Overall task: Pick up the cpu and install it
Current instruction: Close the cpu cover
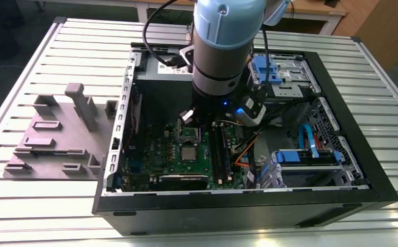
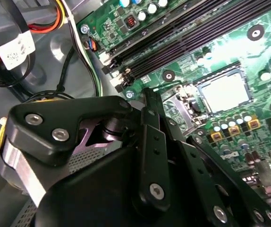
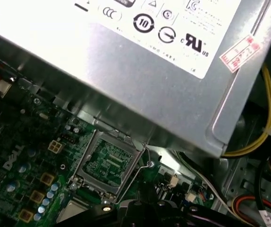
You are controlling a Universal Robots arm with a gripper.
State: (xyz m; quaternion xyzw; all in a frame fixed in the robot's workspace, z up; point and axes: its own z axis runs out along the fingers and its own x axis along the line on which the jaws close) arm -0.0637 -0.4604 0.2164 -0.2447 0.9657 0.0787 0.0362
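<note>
An open computer case [image 1: 363, 170] lies on a slatted metal table [image 1: 48, 216], with a grey plastic fixture [image 1: 54, 134] on the exterior view's left. Inside the case, blue drive brackets [image 1: 309, 154] sit on the exterior view's right. Black memory slots [image 2: 197, 38] run just beside the socket [image 3: 109, 161], and the silver power supply [image 3: 149, 71] overhangs its far side with yellow cables [image 3: 263, 118] trailing past.

The gripper [image 2: 147, 94] hangs over the open metal-framed socket, close above the board. It is closed, and it does not have the cpu. The cpu [image 1: 187, 153] lies flat on the green motherboard [image 1: 151, 164], in the socket and apart from the gripper.

The power supply carries a white label of certification marks and a red-and-white sticker [image 3: 241, 53]; white lettering is printed on the board
</note>
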